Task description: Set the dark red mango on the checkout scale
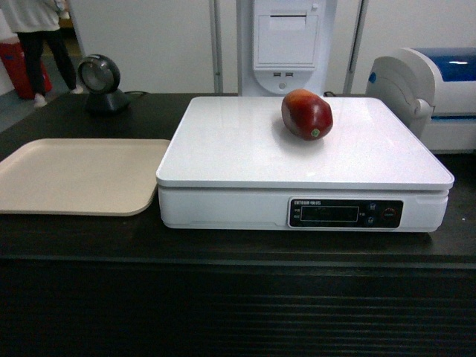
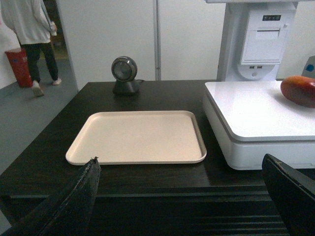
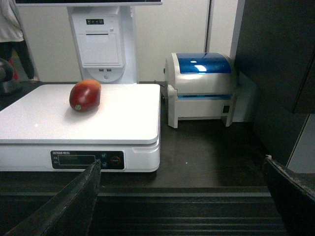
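The dark red mango point(image 1: 306, 114) lies on the white scale point(image 1: 245, 160), toward its back, green stem spot facing me. The right wrist view shows the mango point(image 3: 85, 95) on the scale point(image 3: 98, 123) too, and its edge point(image 2: 300, 90) shows at the right of the left wrist view. The scale stands on the black checkout counter point(image 1: 223, 249). My left gripper point(image 2: 179, 164) is open, held back in front of the counter's ribbed panel. My right gripper point(image 3: 182, 167) is open too, also off the counter. Neither holds anything. Neither gripper appears in the head view.
A beige tray point(image 1: 78, 175) lies left of the scale. A black round scanner point(image 1: 100, 80) stands at the back left. A white-and-blue machine point(image 1: 428, 93) sits right of the scale, a white kiosk point(image 1: 286, 41) behind it. A person point(image 1: 37, 44) walks at far left.
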`<state>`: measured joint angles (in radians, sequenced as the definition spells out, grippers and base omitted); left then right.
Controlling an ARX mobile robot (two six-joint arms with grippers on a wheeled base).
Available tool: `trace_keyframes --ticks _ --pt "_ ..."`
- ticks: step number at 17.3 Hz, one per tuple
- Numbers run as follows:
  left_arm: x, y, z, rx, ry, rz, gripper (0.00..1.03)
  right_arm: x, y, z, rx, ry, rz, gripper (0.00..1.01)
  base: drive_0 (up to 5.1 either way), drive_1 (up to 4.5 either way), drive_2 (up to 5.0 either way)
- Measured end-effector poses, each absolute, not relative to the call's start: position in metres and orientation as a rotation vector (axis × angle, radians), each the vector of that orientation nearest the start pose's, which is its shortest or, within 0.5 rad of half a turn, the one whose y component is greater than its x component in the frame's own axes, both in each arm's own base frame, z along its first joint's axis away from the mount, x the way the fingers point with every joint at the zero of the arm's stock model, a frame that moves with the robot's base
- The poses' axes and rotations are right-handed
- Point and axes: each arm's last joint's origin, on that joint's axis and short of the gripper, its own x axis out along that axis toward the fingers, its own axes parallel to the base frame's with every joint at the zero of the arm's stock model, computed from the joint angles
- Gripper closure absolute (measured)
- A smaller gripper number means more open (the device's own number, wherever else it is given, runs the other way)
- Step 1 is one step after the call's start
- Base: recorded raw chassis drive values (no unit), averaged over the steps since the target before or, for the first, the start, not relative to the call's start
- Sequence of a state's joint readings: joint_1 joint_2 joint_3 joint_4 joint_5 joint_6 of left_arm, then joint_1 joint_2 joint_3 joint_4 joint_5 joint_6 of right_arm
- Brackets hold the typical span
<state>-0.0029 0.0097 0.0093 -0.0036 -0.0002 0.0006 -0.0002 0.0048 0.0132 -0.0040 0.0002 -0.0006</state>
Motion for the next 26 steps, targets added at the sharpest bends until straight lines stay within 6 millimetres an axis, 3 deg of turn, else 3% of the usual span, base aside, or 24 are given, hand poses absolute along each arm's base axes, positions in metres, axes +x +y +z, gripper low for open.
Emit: trace_keyframes --ticks 26 --pt "0.0978 -0.0003 0.1656 0.001 0.004 -0.003 0.05 0.0972 0.0 0.1672 0.0 -0.004 -0.001 0.03 0.0 0.0 0.0"
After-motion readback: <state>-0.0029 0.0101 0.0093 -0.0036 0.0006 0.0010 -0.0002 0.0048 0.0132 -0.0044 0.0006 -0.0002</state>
